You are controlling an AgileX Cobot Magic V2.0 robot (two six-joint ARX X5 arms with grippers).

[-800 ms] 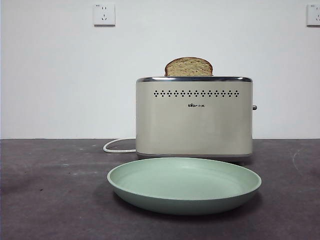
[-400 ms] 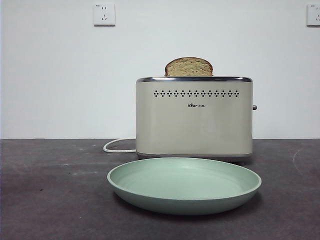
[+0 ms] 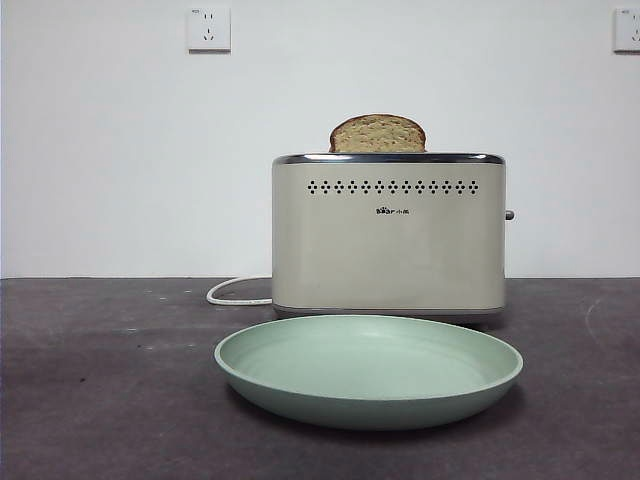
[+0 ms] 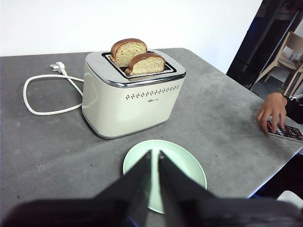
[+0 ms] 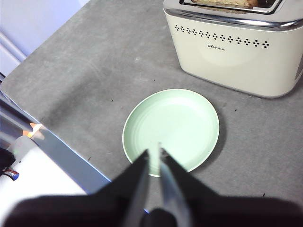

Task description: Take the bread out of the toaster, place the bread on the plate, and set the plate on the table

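Both arms wait above the plate (image 5: 171,130); left hand (image 4: 155,156) and right hand (image 5: 154,153) nearly clenched, grasping nothing; bread (image 4: 146,64) upright in the toaster (image 4: 130,97) beyond them, beside a second slice (image 4: 128,51); risk: picking the wrong slice, or tipping the toaster on the surface (image 4: 57,151)

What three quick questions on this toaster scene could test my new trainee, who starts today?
1. True or false: the plate lies empty on the table.
2. How many slices stand in the toaster?
3. What does the left hand hold: A bread, B plate, C nothing?

Key: 1 true. 2 two; the front view shows only one, the bread. 3 C; like the right hand, it hangs above the plate, jaws nearly together.
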